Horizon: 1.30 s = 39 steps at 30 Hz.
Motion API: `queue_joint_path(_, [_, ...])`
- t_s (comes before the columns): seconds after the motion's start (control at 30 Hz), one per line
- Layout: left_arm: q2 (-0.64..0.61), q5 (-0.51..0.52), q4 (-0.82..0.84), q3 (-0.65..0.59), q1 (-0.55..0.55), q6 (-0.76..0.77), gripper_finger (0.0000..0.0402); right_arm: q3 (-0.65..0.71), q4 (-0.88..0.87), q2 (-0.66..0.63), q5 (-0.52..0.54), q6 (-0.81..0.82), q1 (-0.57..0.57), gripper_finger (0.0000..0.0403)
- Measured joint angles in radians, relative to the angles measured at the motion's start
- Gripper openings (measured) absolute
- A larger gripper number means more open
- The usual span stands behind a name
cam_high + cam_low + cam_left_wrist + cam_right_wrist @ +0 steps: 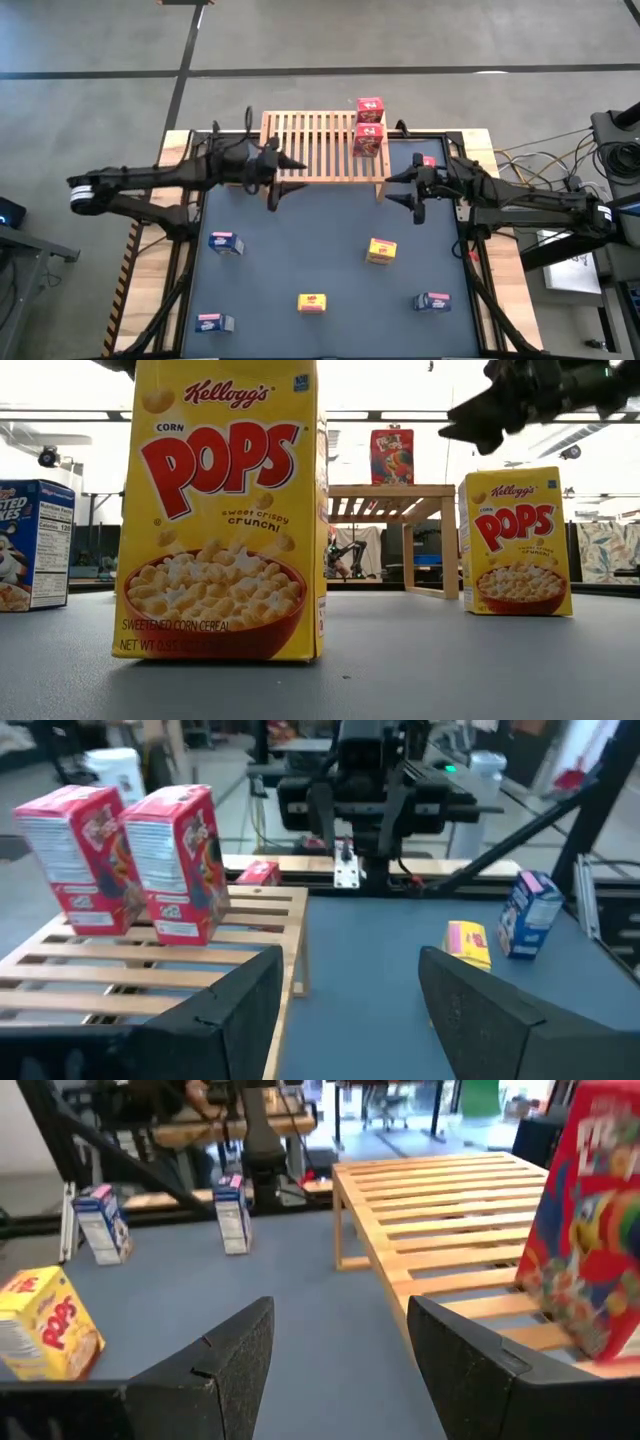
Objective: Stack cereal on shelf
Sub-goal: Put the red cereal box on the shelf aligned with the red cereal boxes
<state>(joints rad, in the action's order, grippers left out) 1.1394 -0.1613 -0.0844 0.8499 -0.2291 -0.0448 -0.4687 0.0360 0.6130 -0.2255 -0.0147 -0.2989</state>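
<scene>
Nearest the table's front edge stand three small boxes in a row: a blue printed cereal box [214,323] to the left, a yellow printed cereal box [313,302] in the middle, and a second blue box [433,301] to the right. One row farther in are a third blue box [226,243] and a second yellow box [381,250]. All five rest on the dark grey table top [300,240], well apart from one another. In the low view the two yellow boxes [228,510] and [516,540] stand upright, long axis vertical, printed fronts toward the front edge.

Farther back, the left gripper [281,176] hovers over the near left edge of the light wooden slatted shelf [310,150], its fingers spread with nothing between them. The right gripper [405,188] hovers just off the shelf's near right corner, likewise parted and empty.

Farthest away, two red printed cereal boxes [368,139] and [369,108] stand upright on the right end of the shelf, one behind the other and close together; whether they touch cannot be told. A third red box [427,161] lies on the table just beside the shelf's right end.

Judged progress: two boxes shelved, six visible boxes remaining; a third yellow box is not seen.
</scene>
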Motion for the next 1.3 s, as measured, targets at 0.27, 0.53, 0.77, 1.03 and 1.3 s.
queue_joint_path(0.27, [-0.116,0.049,-0.125,-0.147,0.115,0.006,0.0218,-0.376,-0.611,0.077,0.246,-0.022,0.000,0.0219])
queue_joint_path(0.53, [-0.129,0.049,-0.373,-0.270,0.150,0.011,0.0218,-0.527,-0.905,0.157,0.358,0.067,0.000,0.0219])
queue_joint_path(0.77, [-0.058,0.049,-0.544,-0.307,0.150,0.009,0.0218,-0.512,-1.081,0.217,0.386,0.130,-0.002,0.0219])
queue_joint_path(1.03, [0.046,0.048,-0.575,-0.218,0.150,-0.024,0.0218,-0.500,-1.116,0.307,0.538,0.059,-0.003,0.0219])
queue_joint_path(1.3, [0.151,0.047,-0.498,-0.130,0.150,-0.036,0.0218,-0.518,-1.132,0.379,0.494,-0.063,-0.153,0.0227])
